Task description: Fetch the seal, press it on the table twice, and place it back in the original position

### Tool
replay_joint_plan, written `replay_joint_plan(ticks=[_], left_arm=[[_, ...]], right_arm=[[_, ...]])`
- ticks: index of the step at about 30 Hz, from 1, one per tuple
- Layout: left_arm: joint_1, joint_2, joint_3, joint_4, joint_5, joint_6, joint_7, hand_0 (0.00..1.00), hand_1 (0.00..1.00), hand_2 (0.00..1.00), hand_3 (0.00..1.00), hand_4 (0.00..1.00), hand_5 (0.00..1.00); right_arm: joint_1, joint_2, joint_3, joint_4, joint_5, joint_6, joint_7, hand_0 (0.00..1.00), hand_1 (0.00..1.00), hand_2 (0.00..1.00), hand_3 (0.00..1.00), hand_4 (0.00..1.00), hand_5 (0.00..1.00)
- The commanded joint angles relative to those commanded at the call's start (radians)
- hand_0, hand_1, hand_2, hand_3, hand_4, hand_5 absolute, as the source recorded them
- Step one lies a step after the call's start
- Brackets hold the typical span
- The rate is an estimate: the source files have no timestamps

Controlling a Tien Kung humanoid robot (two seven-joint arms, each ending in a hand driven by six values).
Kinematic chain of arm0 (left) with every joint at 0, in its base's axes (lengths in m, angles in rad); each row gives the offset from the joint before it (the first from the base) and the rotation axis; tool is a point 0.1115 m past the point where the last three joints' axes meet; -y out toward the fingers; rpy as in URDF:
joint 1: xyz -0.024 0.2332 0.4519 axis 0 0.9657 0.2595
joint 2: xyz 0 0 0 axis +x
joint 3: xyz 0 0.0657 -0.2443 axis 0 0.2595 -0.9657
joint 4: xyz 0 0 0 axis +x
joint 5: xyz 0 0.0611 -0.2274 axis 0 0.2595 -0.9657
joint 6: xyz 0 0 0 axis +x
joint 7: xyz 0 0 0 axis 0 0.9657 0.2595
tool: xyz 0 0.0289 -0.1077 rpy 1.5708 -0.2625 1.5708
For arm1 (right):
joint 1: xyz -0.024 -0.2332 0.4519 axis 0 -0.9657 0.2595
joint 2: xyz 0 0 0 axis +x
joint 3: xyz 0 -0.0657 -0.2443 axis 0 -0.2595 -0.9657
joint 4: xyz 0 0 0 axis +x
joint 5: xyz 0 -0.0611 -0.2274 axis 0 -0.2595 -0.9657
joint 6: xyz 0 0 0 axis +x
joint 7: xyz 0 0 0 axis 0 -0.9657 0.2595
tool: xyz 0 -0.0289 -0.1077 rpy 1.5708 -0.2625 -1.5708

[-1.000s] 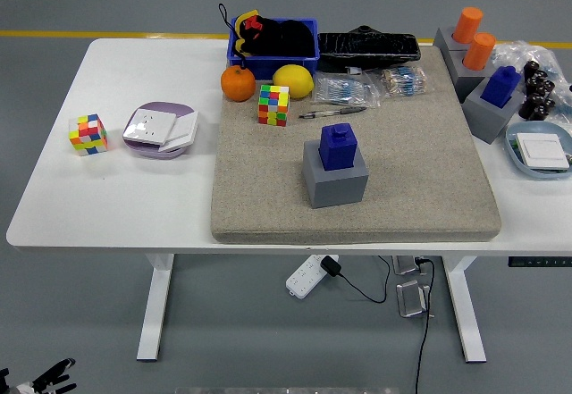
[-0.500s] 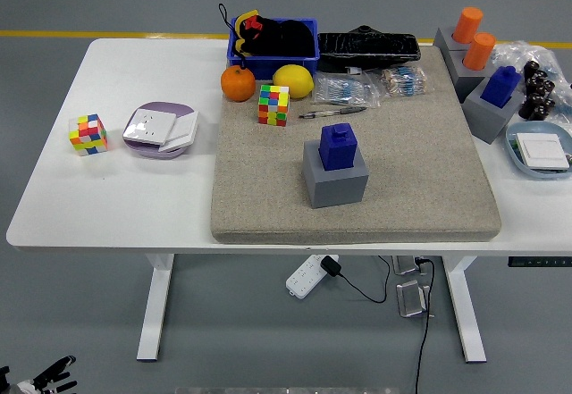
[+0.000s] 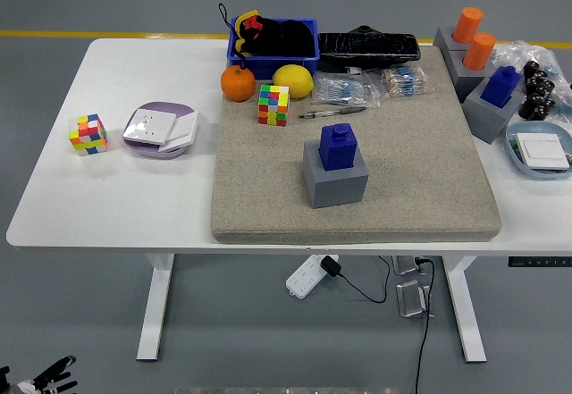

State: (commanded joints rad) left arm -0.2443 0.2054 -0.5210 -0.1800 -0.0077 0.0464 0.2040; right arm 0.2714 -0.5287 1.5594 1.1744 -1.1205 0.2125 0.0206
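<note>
A blue seal (image 3: 338, 146) stands upright on a grey block (image 3: 335, 181) in the middle of a tan felt mat (image 3: 268, 202) on the white table (image 3: 116, 197). Nothing touches the seal. Only the black fingers (image 3: 46, 378) of my left hand show, in the picture's bottom left corner, below the table's level and far from the seal. They are spread and hold nothing. My right hand is out of view.
A second blue seal (image 3: 500, 84) and two orange seals (image 3: 466, 24) stand on grey blocks at the far right. A colour cube (image 3: 273, 105), an orange (image 3: 238, 83), a lemon (image 3: 292, 81), a pen (image 3: 331, 113) and a blue bin (image 3: 239, 53) lie behind the seal. Another cube (image 3: 88, 134) and a purple dish (image 3: 159, 129) sit at the left.
</note>
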Motion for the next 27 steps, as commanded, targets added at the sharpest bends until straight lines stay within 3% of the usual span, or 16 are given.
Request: replay_joint_plan(ticks=[27], left_arm=[[0.003,0.002,0.030,0.000,-0.019,-0.002,0.000,0.811,0.788,0.765,0.799,0.683,0.439]], right_arm=[[-0.003,0.007,0.005,-0.002,-0.004,0.001,-0.004,0.864,0.817,0.759,0.771,0.950,0.451]])
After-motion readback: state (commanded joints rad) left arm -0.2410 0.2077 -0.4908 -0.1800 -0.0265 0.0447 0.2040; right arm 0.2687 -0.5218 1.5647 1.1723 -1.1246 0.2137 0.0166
